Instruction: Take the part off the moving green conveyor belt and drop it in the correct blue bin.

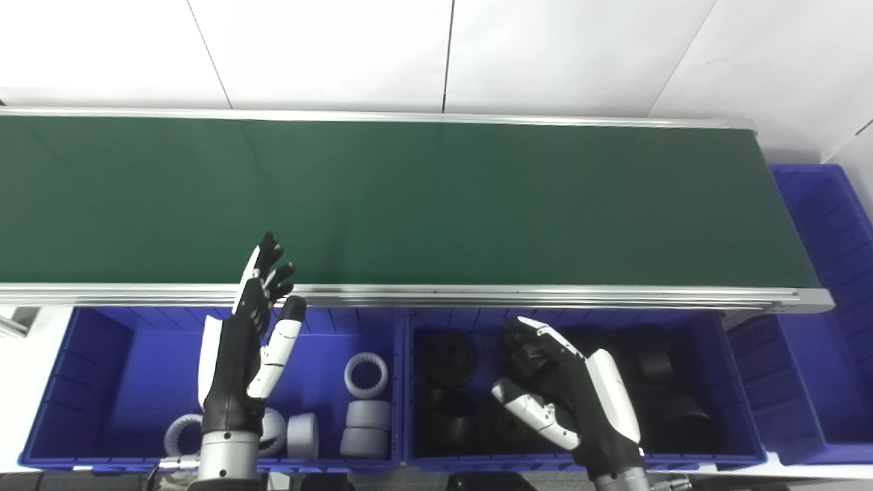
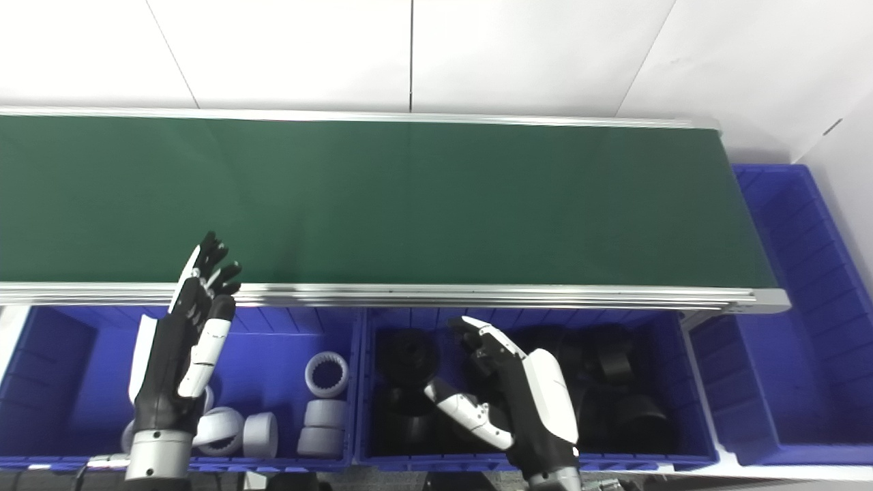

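I had the left hand [image 1: 249,348] raised with fingers spread and holding nothing, parked over the blue bin of white gear rings [image 1: 366,375], fingertips just past the near rail onto the green conveyor belt [image 1: 436,204], probably staged to catch a part. The right hand [image 1: 569,395] hung empty, loosely curled and part-open, over the blue bin of black parts [image 1: 655,361] directly beneath it. No part showed on the belt ahead of either hand, so I judged we were waiting.
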### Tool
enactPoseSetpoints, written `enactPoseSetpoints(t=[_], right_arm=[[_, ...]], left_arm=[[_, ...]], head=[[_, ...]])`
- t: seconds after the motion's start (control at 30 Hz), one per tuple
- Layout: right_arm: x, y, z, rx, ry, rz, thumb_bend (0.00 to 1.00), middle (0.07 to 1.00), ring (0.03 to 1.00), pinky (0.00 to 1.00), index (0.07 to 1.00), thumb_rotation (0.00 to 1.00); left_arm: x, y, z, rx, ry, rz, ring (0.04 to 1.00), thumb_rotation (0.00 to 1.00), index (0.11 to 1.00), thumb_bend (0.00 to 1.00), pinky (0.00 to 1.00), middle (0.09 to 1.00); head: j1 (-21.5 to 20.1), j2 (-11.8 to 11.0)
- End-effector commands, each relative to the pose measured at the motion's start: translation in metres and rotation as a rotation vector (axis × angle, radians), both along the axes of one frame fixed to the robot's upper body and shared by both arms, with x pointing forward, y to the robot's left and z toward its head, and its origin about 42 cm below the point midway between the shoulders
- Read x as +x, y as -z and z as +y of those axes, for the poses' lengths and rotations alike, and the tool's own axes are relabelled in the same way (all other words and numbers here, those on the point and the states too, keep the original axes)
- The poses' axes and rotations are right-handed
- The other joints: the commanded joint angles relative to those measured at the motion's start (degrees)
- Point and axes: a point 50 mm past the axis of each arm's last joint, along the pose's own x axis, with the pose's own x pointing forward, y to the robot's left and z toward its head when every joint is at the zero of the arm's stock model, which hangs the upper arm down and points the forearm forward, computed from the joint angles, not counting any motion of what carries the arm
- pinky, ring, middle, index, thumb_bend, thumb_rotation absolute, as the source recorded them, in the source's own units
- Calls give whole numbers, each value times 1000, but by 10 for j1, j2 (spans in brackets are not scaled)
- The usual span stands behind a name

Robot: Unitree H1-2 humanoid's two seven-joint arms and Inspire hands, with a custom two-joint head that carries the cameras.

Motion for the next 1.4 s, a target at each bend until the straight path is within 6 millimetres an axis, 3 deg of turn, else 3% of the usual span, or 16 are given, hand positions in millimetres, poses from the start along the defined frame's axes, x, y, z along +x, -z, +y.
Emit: enactPoseSetpoints(t=[0.0, 0.27, 0.4, 0.73, 0.9, 1.17, 1.37], right_arm=[[2, -5, -4, 78, 50, -87, 620, 844, 806, 706, 807, 912], [1, 9, -2, 115, 67, -62, 625, 862, 803, 718, 811, 947], [2, 15, 1, 142, 78, -89, 637, 898, 861, 786, 835, 955], [10, 27, 12, 333, 149, -167, 687, 999, 964, 930, 997, 991], [11, 30, 12, 354, 166, -162, 726, 1000, 969, 931, 1000, 1000], [12, 24, 16, 372, 165, -155, 711, 998, 959, 916, 1000, 1000], [11, 22, 20, 384, 160, -147, 696, 1000, 958, 918, 998, 1000]], left_arm=[[0, -9, -6, -11, 1, -86, 893, 871, 938, 553, 855, 943], [-3, -5, -8, -9, 16, -92, 915, 902, 926, 534, 895, 945], [-4, -1, -7, -21, 29, -85, 916, 889, 919, 523, 880, 946], [-7, 10, -2, -89, 11, -12, 925, 935, 949, 531, 912, 965], [-9, 10, -1, -168, -8, 88, 967, 946, 995, 530, 992, 997], [-9, 1, 1, -179, -4, 112, 989, 956, 1000, 515, 999, 1000], [-10, -3, 3, -185, -15, 137, 1000, 977, 1000, 534, 1000, 1000]], head=[[2, -2], [-9, -13], [-17, -30], [-25, -54], [-30, -44], [-54, -10], [-62, 0]])
